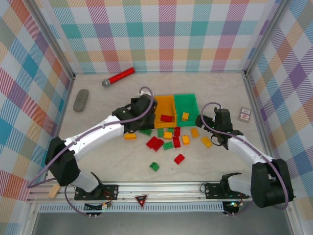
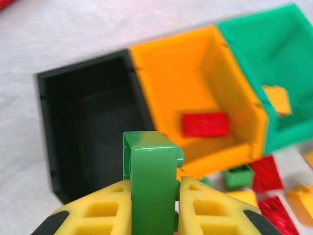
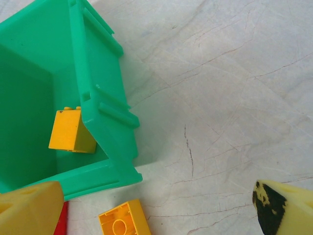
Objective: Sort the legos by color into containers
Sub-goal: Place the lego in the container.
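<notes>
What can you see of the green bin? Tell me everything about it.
The green bin is a rectangular, open-top box of glossy green plastic, with raised ribs on its outer wall. It stands upright on the pale table, at the right end of the row, its side against the orange bin. Inside, one yellow brick lies tilted beside a wall. The right gripper hangs open just past its corner, not touching it.

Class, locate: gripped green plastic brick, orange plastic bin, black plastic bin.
green plastic brick (image 2: pixel 152 188): left wrist view, front face.
orange plastic bin (image 2: pixel 171 81): left wrist view, interior.
black plastic bin (image 2: pixel 88 127): left wrist view, bare interior.
</notes>
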Available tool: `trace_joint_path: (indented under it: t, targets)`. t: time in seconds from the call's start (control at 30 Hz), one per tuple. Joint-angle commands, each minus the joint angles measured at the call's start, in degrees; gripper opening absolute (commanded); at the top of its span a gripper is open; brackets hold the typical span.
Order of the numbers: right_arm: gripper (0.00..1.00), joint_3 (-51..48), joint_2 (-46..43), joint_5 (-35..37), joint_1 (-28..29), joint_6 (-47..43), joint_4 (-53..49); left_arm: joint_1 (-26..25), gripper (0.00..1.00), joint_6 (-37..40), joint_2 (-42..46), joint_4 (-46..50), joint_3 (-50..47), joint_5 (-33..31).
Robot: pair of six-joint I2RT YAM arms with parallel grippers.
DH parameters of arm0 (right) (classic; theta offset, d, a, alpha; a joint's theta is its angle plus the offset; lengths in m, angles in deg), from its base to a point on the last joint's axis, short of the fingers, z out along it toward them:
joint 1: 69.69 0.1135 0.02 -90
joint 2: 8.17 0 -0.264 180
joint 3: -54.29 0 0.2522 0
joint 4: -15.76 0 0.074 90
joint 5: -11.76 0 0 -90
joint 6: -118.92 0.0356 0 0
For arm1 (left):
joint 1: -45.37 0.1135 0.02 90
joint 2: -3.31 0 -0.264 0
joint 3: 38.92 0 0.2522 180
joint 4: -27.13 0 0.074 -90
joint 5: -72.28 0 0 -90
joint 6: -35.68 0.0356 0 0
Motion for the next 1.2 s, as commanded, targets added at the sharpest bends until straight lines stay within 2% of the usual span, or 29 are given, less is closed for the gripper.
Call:
trace_joint_path:
  t: [0.0,0.13,0.17,0.27,0.33,0.43,0.77,0.9,1.07,1.17]
  targets:
    - [0.99,-0.3,-0.8,-0.9,0.2,0.7,0.9,3.9,0.13,1.2,-0.4,-1.8,1.0,0.7]
    - [0.99,-0.1,-0.9,-0.8,0.2,0.5,0.2,7.3,0.14,3.1,-4.5,-4.7,3.2,2.4]
    - [0.99,-0.4,-1.1,-0.8,0.2,0.5,0.6,7.9,0.18,3.1,-5.9,-4.3,4.4,2.9]
    - [0.99,-0.2,-1.2,-0.3,0.3,0.4,0.0,8.8,0.49,3.6,-8.6,-2.8,7.5,4.4]
    - [0.99,-0.3,-1.5,-0.4,0.2,0.4,0.2,8.8,0.64,3.4,-8.9,-2.1,8.3,5.0]
    - [0.99,-0.4,-1.3,-0.5,0.2,0.5,0.3,8.8,0.75,3.2,-7.4,-2.8,6.7,5.5]
    - [0.99,-0.3,-0.4,-0.8,0.2,0.6,0.9,9.3,0.75,0.6,0.1,-3.1,-5.0,8.3]
    - [0.99,-0.2,-0.2,-0.7,0.2,0.2,0.5,9.7,0.74,-3.4,2.9,-11.1,-15.9,13.2]
    - [0.99,0.2,-1.4,-0.3,0.2,0.1,-3.4,10.0,0.74,-5.0,7.0,-18.7,-24.5,12.7]
    - [0.99,-0.7,-2.4,-2.5,0.2,1.2,-6.4,10.9,0.74,-4.6,9.7,-20.9,-27.5,12.8]
